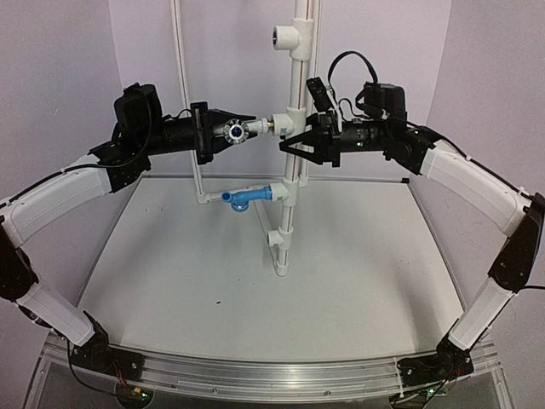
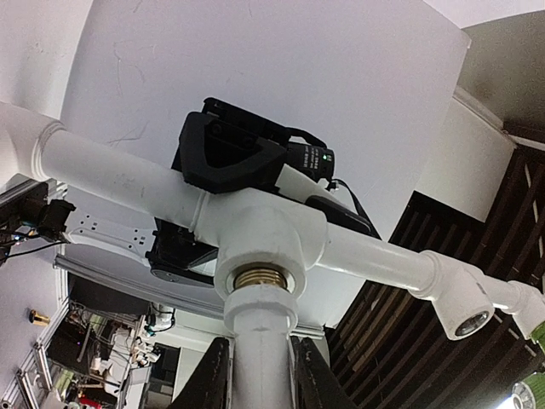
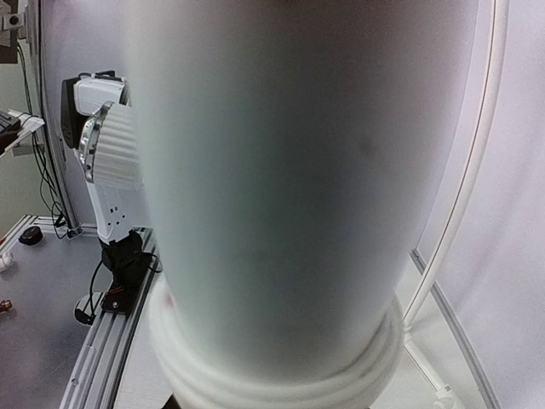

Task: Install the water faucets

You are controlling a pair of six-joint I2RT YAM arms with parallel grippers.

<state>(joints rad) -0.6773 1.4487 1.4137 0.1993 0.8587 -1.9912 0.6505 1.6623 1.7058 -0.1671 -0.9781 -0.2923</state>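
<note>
With left gripper (image 2: 261,379) clamped on white faucet (image 1: 257,128) and right gripper (image 1: 296,143) clasping the pipe (image 1: 300,51), keep it square to the tee (image 2: 272,234) — turn gently, no cross-threading.

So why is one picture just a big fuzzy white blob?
Right wrist view: the white pipe sits right against the lens, so it is out of focus and fills the frame. Left wrist view: the pipe fitting is sharp. Top view: evenly lit and crisp.
</note>
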